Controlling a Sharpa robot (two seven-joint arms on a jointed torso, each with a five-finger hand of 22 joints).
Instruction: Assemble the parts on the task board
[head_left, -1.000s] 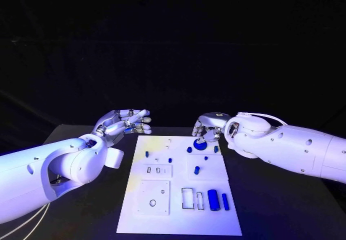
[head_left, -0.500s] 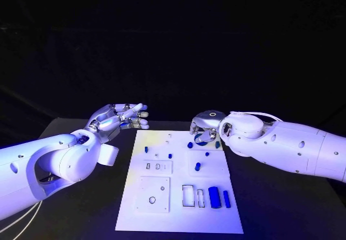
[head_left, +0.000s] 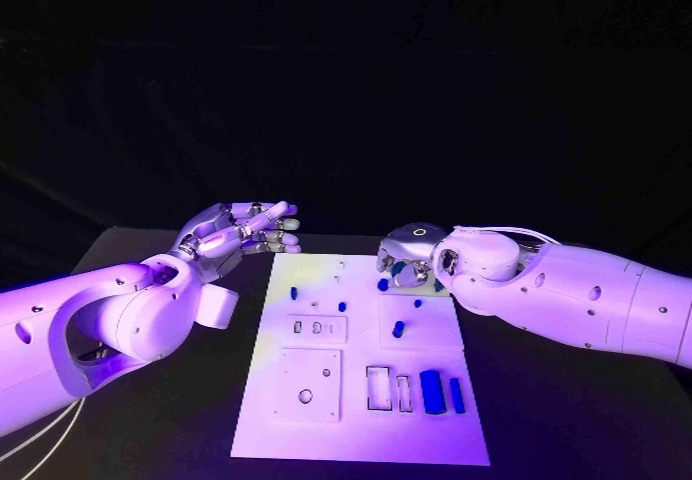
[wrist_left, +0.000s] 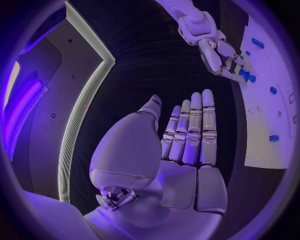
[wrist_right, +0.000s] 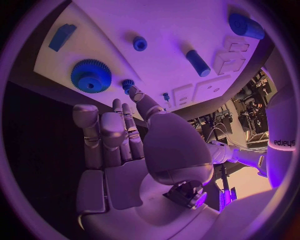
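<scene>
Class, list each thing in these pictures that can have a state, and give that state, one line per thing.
left hand: open, fingers straight, holding nothing, beside the board
right hand: fingers apart, holding nothing, over the board's far end
large gear: flat on the task board
long cylinder: lying on its side

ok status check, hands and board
Left hand open, raised off the task board. Right hand open over the big blue gear. Nothing blocking.

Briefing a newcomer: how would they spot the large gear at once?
Start at the white task board and go to the edge by the right hand. The large gear lies there: a toothed blue disc, far wider than the small gear beside it.
</scene>
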